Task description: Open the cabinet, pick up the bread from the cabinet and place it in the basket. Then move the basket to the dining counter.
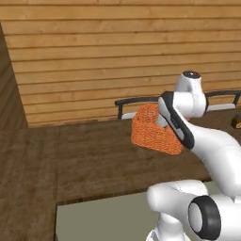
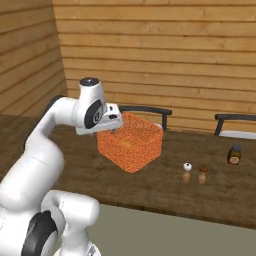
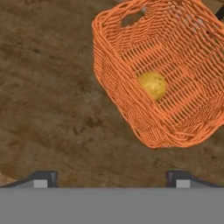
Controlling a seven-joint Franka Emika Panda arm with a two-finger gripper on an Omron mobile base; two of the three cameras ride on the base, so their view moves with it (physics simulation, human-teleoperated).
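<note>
On the broad dark brown wood-grain dining counter (image 2: 150, 185), the orange woven mesh basket (image 2: 131, 141) holds the small round golden-brown bread (image 3: 152, 84), bare wood on both sides; the two-finger gripper (image 3: 111, 177) stands released, jaws wide, empty.

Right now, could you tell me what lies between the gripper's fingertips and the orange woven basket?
Nothing: in the hand view only bare dark brown wood-grain counter separates the open gripper from the orange woven basket.

We note the dark wood surface (image 2: 150, 190) carries the basket (image 2: 131, 141), two small shakers (image 2: 194, 173) and a jar (image 2: 234, 154).
</note>
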